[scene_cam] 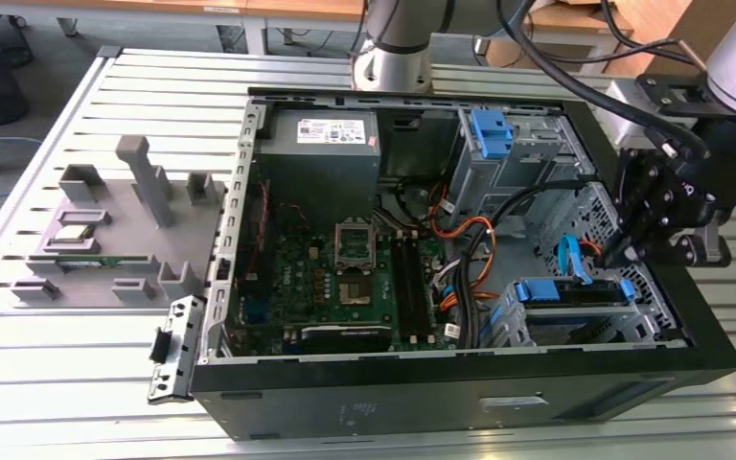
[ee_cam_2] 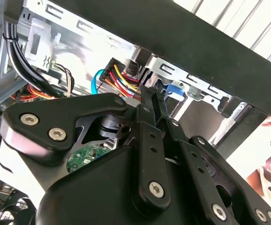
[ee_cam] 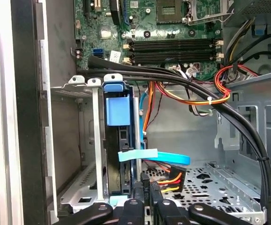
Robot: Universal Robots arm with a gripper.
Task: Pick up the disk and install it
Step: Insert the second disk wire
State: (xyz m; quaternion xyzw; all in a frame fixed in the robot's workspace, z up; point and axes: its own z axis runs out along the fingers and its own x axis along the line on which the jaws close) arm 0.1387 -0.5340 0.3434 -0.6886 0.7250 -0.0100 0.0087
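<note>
While the pincer (scene_cam: 624, 251) hangs inside the case (scene_cam: 471, 402) by the drive cage (scene_cam: 521, 321), the disk (ee_cam: 119, 154) sits on edge in its bay w/ blue rails. Pincer grip state: cannot tell. Step judged: seating; next needs a straight push.

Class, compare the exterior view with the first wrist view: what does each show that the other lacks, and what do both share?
Exterior view alone: the grey parts fixture on the slatted table, the power-supply box, and the computer case seen whole.
First wrist view alone: a close look down the metal drive cage with its blue bracket.
Both: the motherboard, orange-red cables, the gripper.
</note>
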